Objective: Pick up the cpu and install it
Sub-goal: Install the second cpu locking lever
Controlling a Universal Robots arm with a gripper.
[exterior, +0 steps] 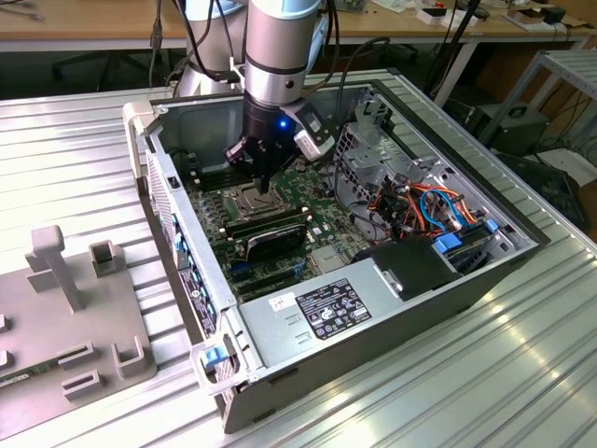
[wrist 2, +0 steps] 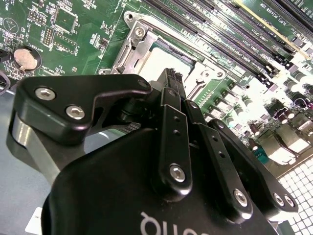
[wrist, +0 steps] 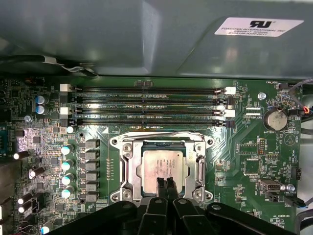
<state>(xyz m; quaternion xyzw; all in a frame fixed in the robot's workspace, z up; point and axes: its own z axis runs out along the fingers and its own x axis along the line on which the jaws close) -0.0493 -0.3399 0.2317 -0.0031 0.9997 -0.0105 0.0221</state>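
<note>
Gripper sits low inside the open case, right over the socket on the motherboard. Fingers pressed together, closed with nothing between them, tips touching or just above the cpu's edge, can't tell which. The cpu, silver-grey top, lies flat in the socket directly under and just ahead of the fingertips, frame lying flat around it. Four RAM slots lie beyond the socket from the gripper. In the second wrist view the closed fingers point down at the cpu. Exterior view: gripper over the socket, power supply well apart at the case's near end.
</note>
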